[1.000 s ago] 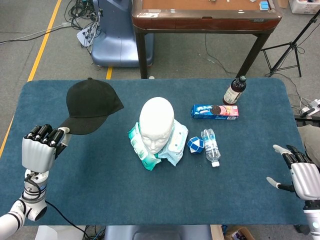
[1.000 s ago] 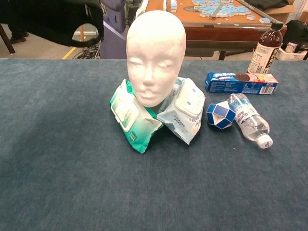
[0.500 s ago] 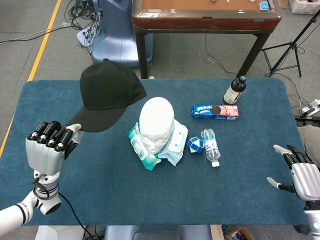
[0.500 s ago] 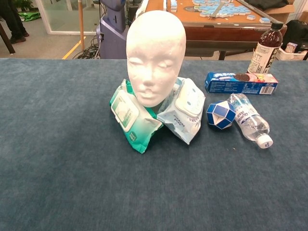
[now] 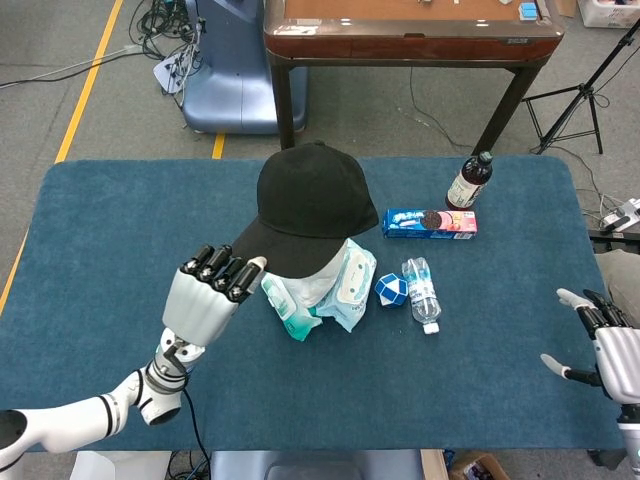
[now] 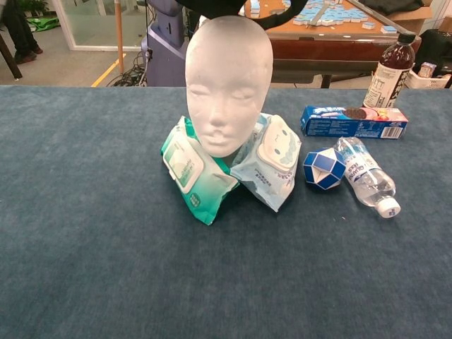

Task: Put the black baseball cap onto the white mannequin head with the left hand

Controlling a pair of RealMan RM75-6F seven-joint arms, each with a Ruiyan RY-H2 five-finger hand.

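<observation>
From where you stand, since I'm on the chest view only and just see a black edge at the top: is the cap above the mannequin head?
Observer: Yes, the head view shows the black baseball cap covering the white mannequin head from above.
Operator: Who holds it?
Observer: The left hand grips the brim at its front-left edge.
Operator: And the other hand?
Observer: The right hand hovers near the table's right edge, fingers spread, holding nothing.
</observation>
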